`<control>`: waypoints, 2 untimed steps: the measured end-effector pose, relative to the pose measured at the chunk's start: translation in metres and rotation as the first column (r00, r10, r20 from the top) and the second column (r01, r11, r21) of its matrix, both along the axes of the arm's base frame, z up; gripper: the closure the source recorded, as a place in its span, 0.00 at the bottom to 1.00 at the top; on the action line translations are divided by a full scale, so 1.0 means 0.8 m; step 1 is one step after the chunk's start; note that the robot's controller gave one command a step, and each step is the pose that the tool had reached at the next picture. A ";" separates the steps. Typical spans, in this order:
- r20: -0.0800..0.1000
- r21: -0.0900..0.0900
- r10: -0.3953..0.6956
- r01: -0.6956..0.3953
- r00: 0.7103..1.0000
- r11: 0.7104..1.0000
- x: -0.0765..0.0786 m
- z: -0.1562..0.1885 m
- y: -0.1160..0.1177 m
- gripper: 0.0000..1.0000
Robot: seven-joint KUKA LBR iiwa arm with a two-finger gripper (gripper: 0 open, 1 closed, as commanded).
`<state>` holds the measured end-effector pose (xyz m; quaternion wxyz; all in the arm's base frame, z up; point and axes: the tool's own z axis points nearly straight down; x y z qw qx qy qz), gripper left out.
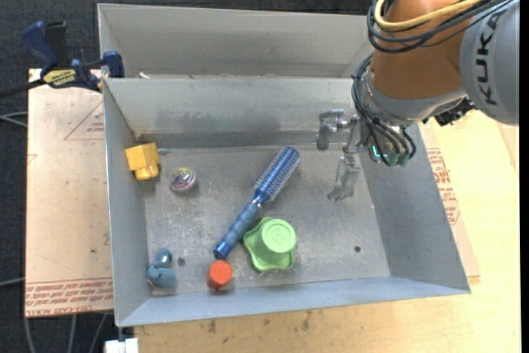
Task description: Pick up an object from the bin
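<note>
Grey metal makes the bin [248, 107], and its few things lie on the left and middle of the floor, mostly apart from each other, so most can be reached without pushing a neighbour. The gripper [340, 188] hangs low at the right side of the bin, over bare floor. Whether it is released or clenched I cannot tell from this angle, and I judge that no thing is taken yet.

Nearest to it is the blue brush [261, 196]. It lies slanted, with the bristle head at the far end, a little left of the gripper, and the handle going toward the near left. A green cup-like piece [271, 244] sits close against the handle on the near side. A small red piece [219, 274] and a blue-grey lump [161, 270] lie along the near left. A yellow block [142, 161] and a small round ball [183, 179] lie at the far left.

I think the brush is the natural choice, because it is closest and narrow enough to be taken across.
</note>
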<state>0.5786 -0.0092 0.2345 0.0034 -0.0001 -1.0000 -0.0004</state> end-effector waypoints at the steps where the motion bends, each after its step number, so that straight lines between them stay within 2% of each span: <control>1: 0.007 0.001 0.425 -0.425 0.905 0.905 0.071 -0.209 0.055 0.00; 2: 0.011 -0.002 0.527 -0.527 0.850 0.850 0.059 -0.167 0.073 0.00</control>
